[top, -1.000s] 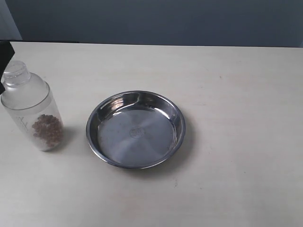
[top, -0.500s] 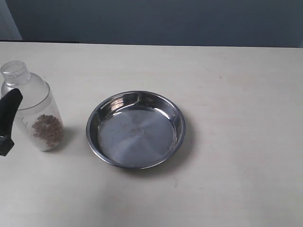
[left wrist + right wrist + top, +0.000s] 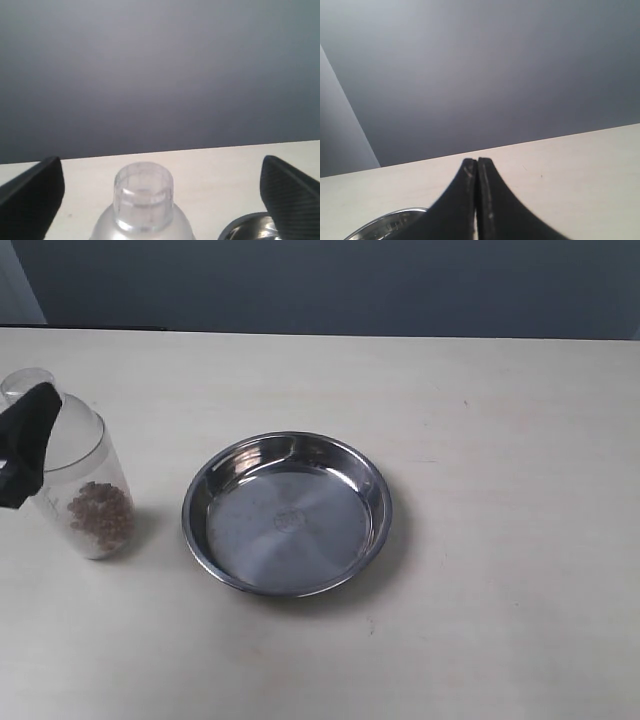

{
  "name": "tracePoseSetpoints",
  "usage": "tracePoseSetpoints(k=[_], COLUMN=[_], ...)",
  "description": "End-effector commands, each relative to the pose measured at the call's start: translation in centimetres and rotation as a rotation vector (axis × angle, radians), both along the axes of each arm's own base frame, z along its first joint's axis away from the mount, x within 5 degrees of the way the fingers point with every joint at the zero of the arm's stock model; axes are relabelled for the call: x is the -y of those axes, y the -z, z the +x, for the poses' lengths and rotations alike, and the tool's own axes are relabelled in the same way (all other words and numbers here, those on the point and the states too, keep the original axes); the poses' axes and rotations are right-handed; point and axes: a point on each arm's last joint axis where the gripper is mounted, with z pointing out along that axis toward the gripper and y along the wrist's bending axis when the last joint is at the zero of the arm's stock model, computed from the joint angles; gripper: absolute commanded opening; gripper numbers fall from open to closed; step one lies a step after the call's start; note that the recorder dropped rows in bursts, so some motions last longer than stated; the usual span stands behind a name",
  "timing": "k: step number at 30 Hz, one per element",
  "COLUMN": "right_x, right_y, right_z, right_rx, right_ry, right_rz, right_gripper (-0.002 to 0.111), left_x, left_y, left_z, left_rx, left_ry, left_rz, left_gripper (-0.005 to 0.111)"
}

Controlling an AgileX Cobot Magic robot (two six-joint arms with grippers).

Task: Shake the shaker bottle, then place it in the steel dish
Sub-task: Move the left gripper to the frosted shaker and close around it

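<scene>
The shaker bottle stands upright at the table's left side, with brown granules in its lower part. One black finger of my left gripper overlaps its shoulder and cap from the left edge. In the left wrist view my left gripper is open, its two fingers far apart on either side of the bottle's cap and not touching it. The steel dish lies empty at the middle, right of the bottle. My right gripper is shut on nothing and does not show in the exterior view.
The pale table runs back to a dark blue-grey wall. The dish's rim shows beside the bottle in the left wrist view, and another stretch of that rim lies by my right gripper's fingers.
My left gripper's finger has come in from the left edge and risen, now overlapping the bottle's shoulder. The bottle and dish have not moved.
</scene>
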Motion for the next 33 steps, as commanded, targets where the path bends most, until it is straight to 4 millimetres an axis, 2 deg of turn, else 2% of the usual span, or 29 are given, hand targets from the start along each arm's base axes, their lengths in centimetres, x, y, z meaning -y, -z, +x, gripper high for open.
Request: tracePoseSetpoints(k=[1, 7, 14, 19, 27, 33], right_x=[0.0, 0.0, 0.0, 0.0, 0.0, 0.0], right_y=[0.0, 0.0, 0.0, 0.0, 0.0, 0.0], right_z=[0.0, 0.0, 0.0, 0.0, 0.0, 0.0], right_rx=[0.004, 0.004, 0.003, 0.003, 0.003, 0.003], right_ry=[0.003, 0.003, 0.0, 0.0, 0.0, 0.0], right_rz=[-0.004, -0.004, -0.004, -0.004, -0.004, -0.004], right_gripper=[-0.001, -0.001, -0.001, -0.001, -0.001, -0.001], left_x=[0.2, 0.3, -0.1, -0.1, -0.6, -0.5], left_y=[-0.6, 1.3, 3.8, 5.4, 7.3, 8.2], left_z=[2.5, 5.4, 6.8, 7.0, 5.6, 5.6], left_rx=[0.0, -0.078, -0.14, -0.199, -0.254, -0.295], left_ry=[0.007, 0.006, -0.038, -0.036, -0.086, -0.078], left_rz=[0.05, 0.049, 0.064, 0.064, 0.041, 0.049], left_gripper=[0.105, 0.105, 0.105, 0.105, 0.105, 0.105])
